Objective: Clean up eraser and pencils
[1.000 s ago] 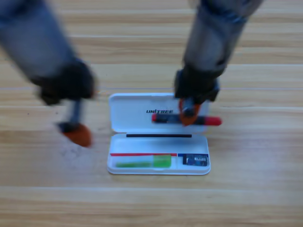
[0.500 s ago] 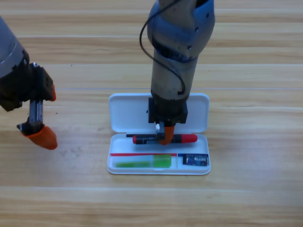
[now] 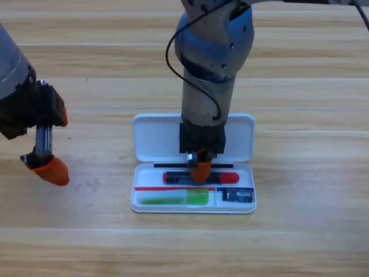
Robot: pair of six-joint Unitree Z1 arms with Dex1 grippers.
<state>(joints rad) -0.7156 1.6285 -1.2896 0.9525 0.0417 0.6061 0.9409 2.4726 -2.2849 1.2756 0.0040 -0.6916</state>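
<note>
Right gripper (image 3: 200,171) points straight down over the open white plastic case (image 3: 151,140) on the wood-grain counter (image 3: 300,242); its orange fingers have loosened around the middle of the red-and-black pencil (image 3: 225,176), a thick short stick lying level in the upper channel of the case's tray. Green pencil (image 3: 174,199), half bright, half pale, lies in the lower-left slot. Eraser (image 3: 237,195), a small dark rectangular block, sits in the lower-right pocket. Left gripper (image 3: 46,167) waits at the left edge; its fingers are wide open.
</note>
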